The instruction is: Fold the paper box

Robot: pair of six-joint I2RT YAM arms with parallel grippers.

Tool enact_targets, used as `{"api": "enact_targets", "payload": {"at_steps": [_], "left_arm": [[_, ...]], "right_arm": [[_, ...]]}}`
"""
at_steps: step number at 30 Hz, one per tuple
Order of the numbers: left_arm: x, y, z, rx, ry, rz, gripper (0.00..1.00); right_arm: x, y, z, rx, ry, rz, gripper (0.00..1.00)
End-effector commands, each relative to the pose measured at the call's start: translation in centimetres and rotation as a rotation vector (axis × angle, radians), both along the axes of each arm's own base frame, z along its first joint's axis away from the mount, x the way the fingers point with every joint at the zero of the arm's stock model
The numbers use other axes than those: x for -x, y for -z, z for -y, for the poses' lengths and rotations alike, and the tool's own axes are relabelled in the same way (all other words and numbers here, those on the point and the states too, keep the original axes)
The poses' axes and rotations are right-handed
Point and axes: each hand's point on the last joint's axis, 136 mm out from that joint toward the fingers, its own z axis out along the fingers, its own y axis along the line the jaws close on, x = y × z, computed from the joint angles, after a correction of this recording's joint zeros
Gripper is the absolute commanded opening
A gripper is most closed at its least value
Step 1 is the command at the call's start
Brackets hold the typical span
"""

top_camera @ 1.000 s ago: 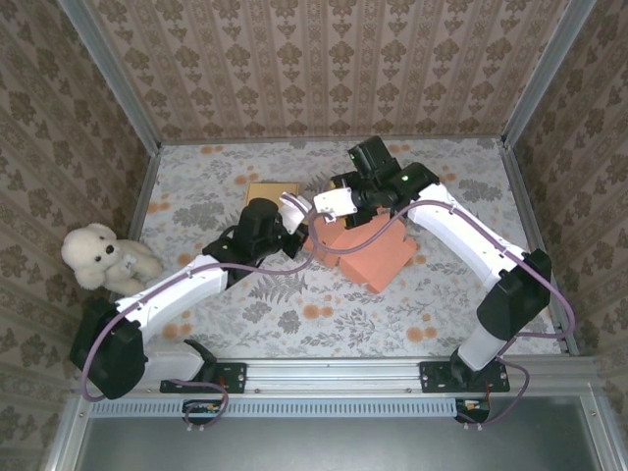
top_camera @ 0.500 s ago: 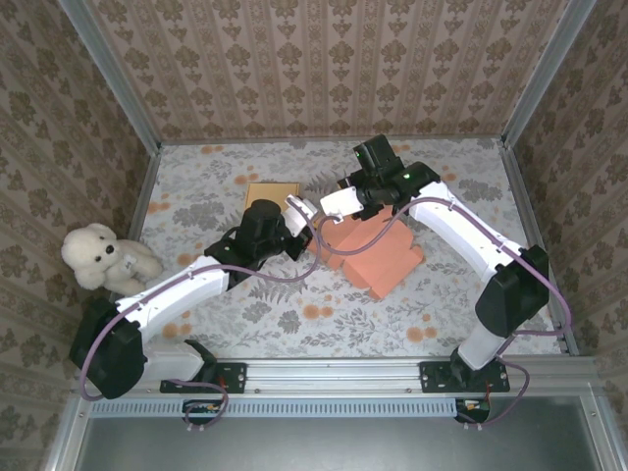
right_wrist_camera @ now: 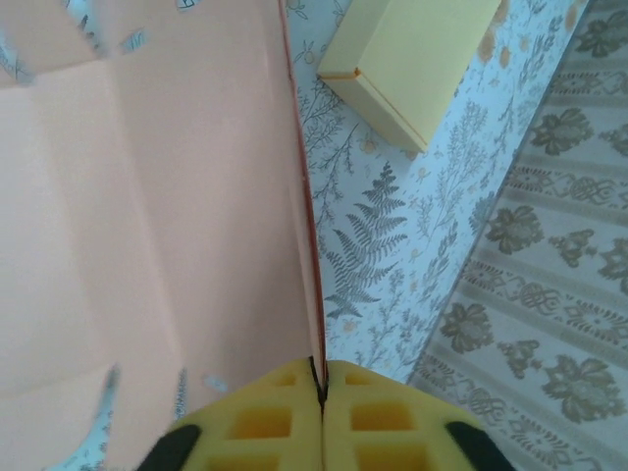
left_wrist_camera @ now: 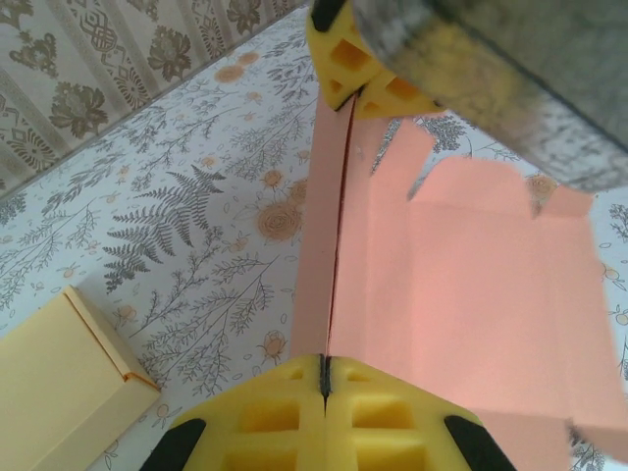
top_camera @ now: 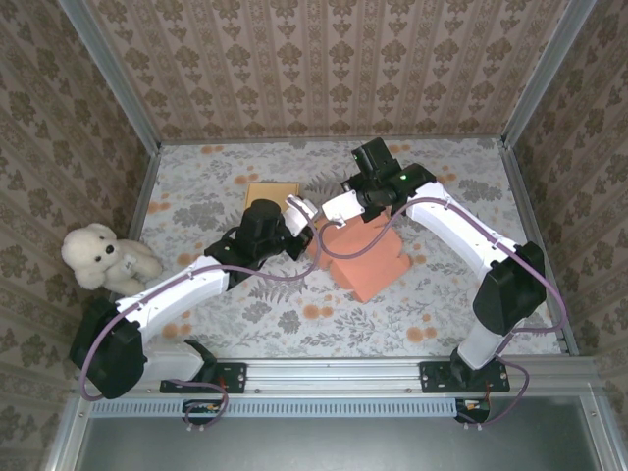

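The floral table (top_camera: pixel 245 324) has the salmon paper box (top_camera: pixel 371 257) just off centre toward 3 o'clock. Its 10 o'clock flap stands up, and the left gripper (left_wrist_camera: pixel 324 365) and right gripper (right_wrist_camera: pixel 318 373) are each clamped tight on that edge. Looks mid-crease to me. Next they'd need to swing the flap over together without tearing it.
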Motion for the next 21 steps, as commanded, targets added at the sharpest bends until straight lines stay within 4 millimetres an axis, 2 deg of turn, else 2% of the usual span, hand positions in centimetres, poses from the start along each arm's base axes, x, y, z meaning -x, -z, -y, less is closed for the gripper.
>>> {"api": "enact_targets", "payload": {"at_steps": [1, 3, 4, 6, 8, 10, 13, 17, 19, 21], "left_arm": [[0.4, -1.6, 0.2, 0.040, 0.017, 0.052, 0.00], [0.1, -1.6, -0.1, 0.046, -0.010, 0.059, 0.00], [-0.2, -1.8, -0.4, 0.057, -0.035, 0.063, 0.04], [-0.4, -2.0, -1.1, 0.083, -0.080, 0.067, 0.20], [-0.5, -2.2, -2.2, 0.137, -0.135, 0.067, 0.40], [-0.4, -1.9, -3.3, 0.191, -0.176, 0.065, 0.50], [-0.2, -0.7, -5.2, 0.257, -0.255, 0.066, 0.51], [-0.9, 0.8, -8.4, 0.388, -0.377, 0.014, 0.52], [-1.4, 1.9, -9.1, 0.417, -0.406, -0.037, 0.51], [-1.8, 2.9, -8.8, 0.415, -0.402, -0.086, 0.51]], "right_arm": [[-0.1, 1.0, 0.6, 0.031, 0.010, -0.014, 0.00], [-0.2, 0.7, 1.0, 0.024, 0.031, -0.015, 0.00], [-0.3, 0.4, 1.2, 0.013, 0.048, -0.016, 0.00], [-0.2, -0.1, 1.6, -0.015, 0.078, -0.033, 0.00], [0.0, -0.6, 2.1, -0.053, 0.114, -0.061, 0.00], [0.4, -1.2, 2.5, -0.086, 0.141, -0.092, 0.00], [1.3, -1.9, 3.3, -0.118, 0.168, -0.138, 0.00], [2.5, -1.7, 4.4, -0.122, 0.205, -0.222, 0.00], [2.8, -1.5, 4.7, -0.131, 0.230, -0.263, 0.00], [3.0, -1.4, 4.9, -0.146, 0.251, -0.300, 0.00]]}}
